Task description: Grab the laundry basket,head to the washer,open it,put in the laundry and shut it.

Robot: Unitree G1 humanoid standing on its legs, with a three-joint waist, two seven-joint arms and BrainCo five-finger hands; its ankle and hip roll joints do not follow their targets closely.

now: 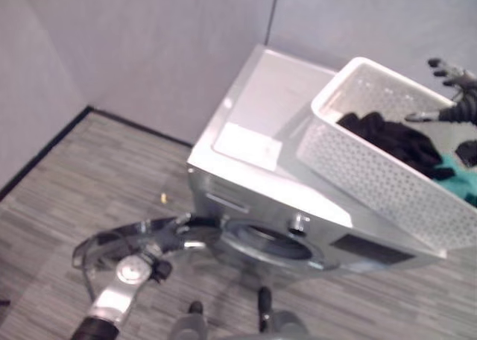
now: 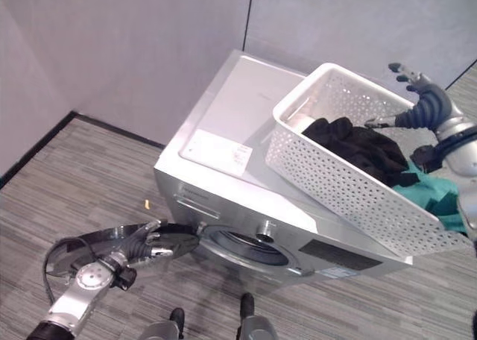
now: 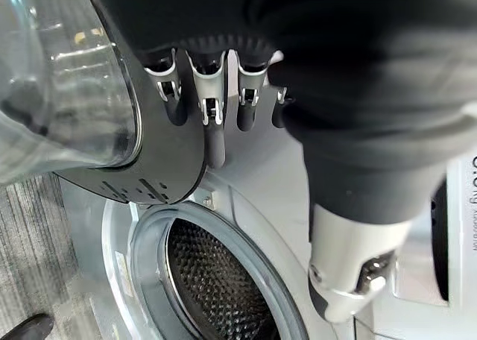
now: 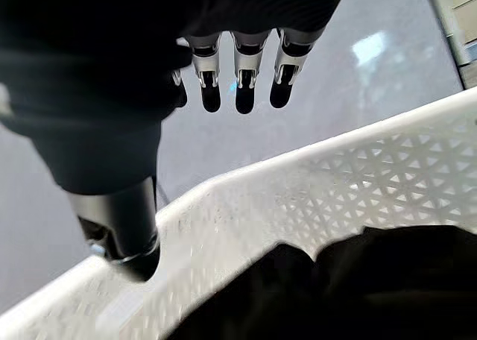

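Note:
A silver washer (image 1: 261, 109) stands against the grey wall. Its round glass door (image 3: 67, 94) is swung open to the left, which bares the drum opening (image 2: 246, 247). My left hand (image 2: 145, 244) lies with straight fingers (image 3: 212, 109) against the door's dark rim. A white perforated laundry basket (image 2: 335, 183) rests tilted on the washer's top. It holds black clothes (image 2: 358, 150) and a teal cloth (image 2: 432, 191). My right hand (image 2: 421, 101) hovers open over the basket's far right rim, with its fingers (image 4: 242, 71) spread and nothing in them.
Grey partition walls meet behind the washer. Striped grey flooring spreads out to the left and in front. A small yellow scrap (image 1: 163, 197) lies on the floor near the washer's left front corner.

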